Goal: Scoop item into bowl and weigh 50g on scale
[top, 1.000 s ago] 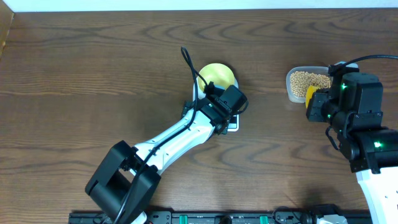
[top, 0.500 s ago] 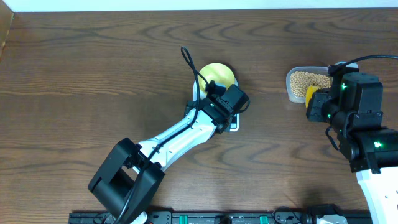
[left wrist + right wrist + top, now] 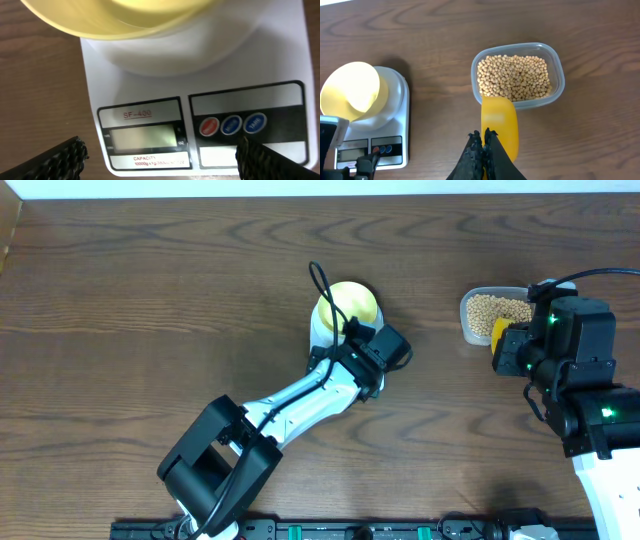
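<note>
The pale-yellow bowl [image 3: 348, 304] stands on the white scale [image 3: 319, 332], and no beans show in it. In the left wrist view the bowl [image 3: 125, 20] is at the top, above the scale's grey display [image 3: 144, 136] and its buttons. My left gripper [image 3: 160, 160] is open, with its fingers on either side of the scale's front edge; in the overhead view it [image 3: 374, 358] covers that end. My right gripper [image 3: 485, 137] is shut on the handle of a yellow scoop [image 3: 499, 120]. The scoop's front is at the near rim of the clear tub of beans [image 3: 514, 76], and no beans show in the scoop.
The clear tub [image 3: 494, 313] stands at the right of the brown wooden table, about a hand's width from the scale. A black cable [image 3: 318, 285] loops from the left arm over the bowl's left side. The right arm's body [image 3: 590, 390] fills the lower right.
My left arm has swung a little to the right, bringing its gripper over the front right of the scale. The right arm, scoop and tub have not moved.
</note>
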Available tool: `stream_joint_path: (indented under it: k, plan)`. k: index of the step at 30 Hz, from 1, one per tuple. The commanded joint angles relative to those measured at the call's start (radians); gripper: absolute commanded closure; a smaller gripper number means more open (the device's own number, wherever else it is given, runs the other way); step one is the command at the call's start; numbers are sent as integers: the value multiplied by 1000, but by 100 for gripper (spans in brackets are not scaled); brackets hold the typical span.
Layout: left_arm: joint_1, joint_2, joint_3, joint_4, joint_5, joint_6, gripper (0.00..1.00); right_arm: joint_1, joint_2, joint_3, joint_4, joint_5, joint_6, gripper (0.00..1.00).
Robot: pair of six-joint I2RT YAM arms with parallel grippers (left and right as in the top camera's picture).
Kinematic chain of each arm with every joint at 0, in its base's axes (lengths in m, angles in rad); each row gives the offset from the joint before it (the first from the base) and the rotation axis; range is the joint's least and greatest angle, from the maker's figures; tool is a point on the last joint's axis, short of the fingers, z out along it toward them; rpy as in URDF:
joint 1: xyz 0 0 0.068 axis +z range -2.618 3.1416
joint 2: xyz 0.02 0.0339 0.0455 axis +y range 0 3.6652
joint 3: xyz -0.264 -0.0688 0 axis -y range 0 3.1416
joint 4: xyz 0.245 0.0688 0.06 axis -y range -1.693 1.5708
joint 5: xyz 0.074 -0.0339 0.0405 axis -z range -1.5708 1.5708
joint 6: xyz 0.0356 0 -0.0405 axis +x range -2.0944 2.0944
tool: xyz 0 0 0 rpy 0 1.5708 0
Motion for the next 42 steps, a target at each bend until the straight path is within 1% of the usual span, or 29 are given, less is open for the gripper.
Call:
stream_joint_path:
  k: [1, 5, 9, 14, 19, 42]
  plan:
    - [0, 2, 2, 0, -29, -13, 2, -8, 1, 16, -3, 8, -15, 99]
    - [0, 2, 2, 3, -29, -15, 2, -8, 1, 16, -4, 8, -15, 99]
    - [0, 2, 2, 3, -36, -60, 2, -8, 1, 16, -4, 8, -14, 99]
    - [1, 2, 2, 2, -99, -90, 2, -8, 1, 16, -5, 8, -14, 99]
    - [1, 2, 2, -1, -140, -90, 2, -8, 0, 16, -4, 8, -14, 99]
    - [2, 6, 0, -14, -129, -84, 2, -8, 0, 16, -4, 8, -14, 99]
